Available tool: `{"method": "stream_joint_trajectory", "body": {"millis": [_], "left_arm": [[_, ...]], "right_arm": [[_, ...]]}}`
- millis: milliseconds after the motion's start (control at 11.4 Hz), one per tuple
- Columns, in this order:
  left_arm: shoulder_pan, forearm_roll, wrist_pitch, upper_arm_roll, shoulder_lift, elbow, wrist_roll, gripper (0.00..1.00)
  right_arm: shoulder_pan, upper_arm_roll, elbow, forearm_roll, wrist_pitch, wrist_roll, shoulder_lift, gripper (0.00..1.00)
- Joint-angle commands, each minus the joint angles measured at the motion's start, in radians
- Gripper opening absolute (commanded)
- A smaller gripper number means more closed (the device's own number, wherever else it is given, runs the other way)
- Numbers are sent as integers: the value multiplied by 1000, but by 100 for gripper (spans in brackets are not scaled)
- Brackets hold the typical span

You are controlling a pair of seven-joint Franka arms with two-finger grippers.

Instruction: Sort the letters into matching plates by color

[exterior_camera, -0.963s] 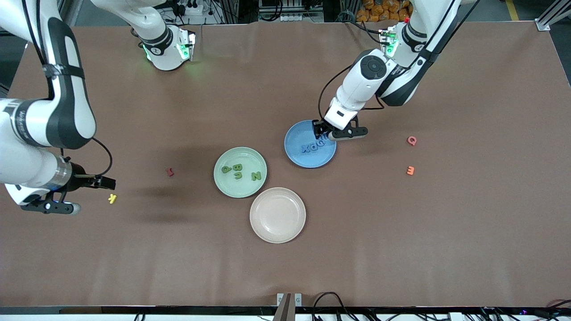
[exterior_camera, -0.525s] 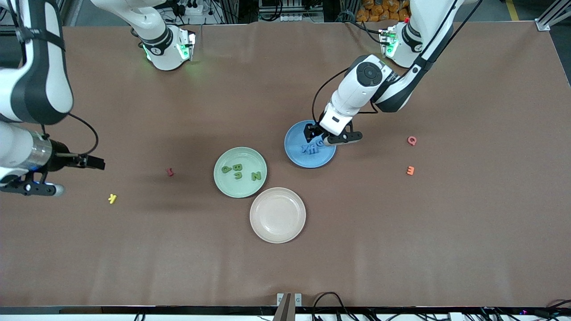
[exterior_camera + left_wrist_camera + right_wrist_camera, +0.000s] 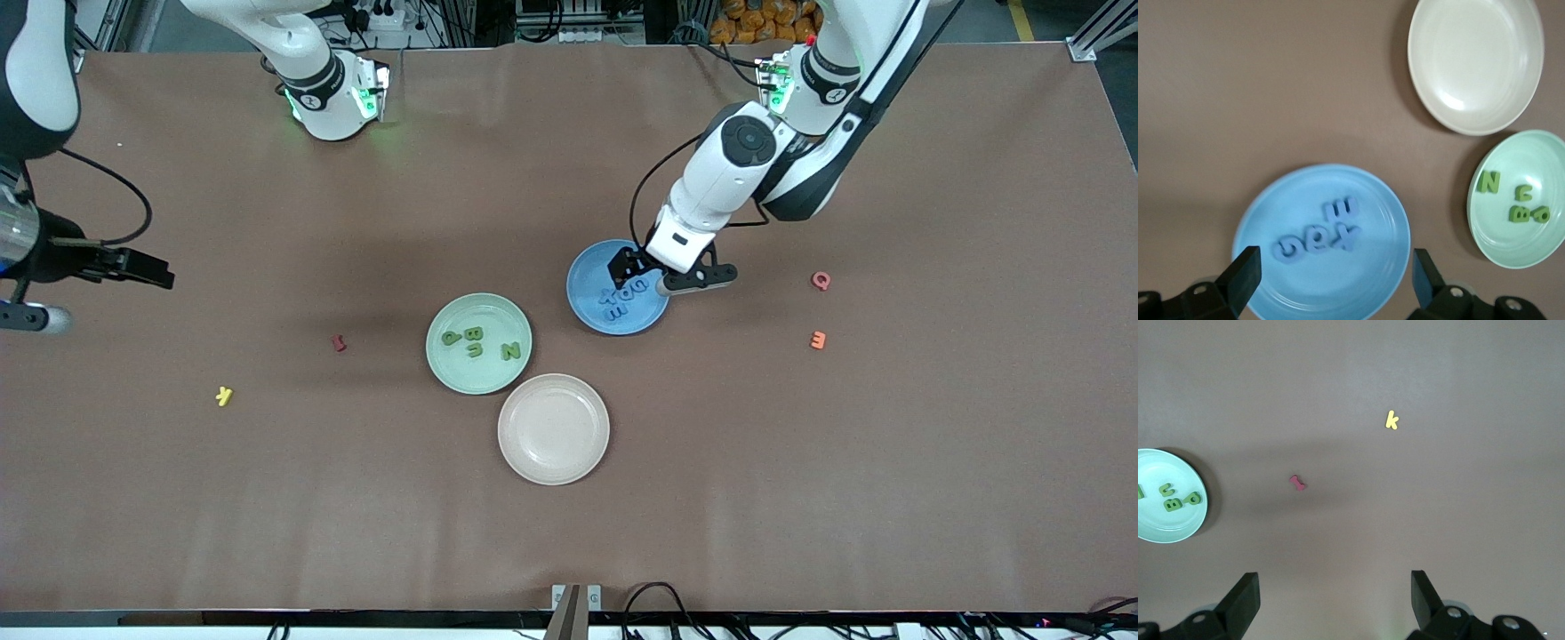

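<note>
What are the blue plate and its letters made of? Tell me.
Blue plate: likely smooth, slightly glossy plastic, with soft sheen and molded rings. Blue letters: probably matte foam or soft plastic, thick with no glare; unclear which.

Three plates bunched mid-table: blue plate (image 3: 594,307), green plate (image 3: 453,371) and cream plate (image 3: 553,429), the last two almost touching, the blue one a little apart. Left gripper (image 3: 637,267) spread wide over the blue plate's rim. Open tabletop (image 3: 889,489) elsewhere, dotted only by small stray letters: yellow K (image 3: 224,396), red letter (image 3: 339,342), two more on the right.
</note>
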Motion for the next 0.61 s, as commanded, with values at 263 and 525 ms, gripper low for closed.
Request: {"method": "stream_joint_trajectory", "body": {"millis": [263,525], "left_arm": [[71,-9,-191,110,-213,31,294,100],[65,-24,-414,232,-270,114,538,100]], "right_arm": [[9,23,68,-42,-106,239,-69,100],[11,23,41,-43,-83,245,-77,100]]}}
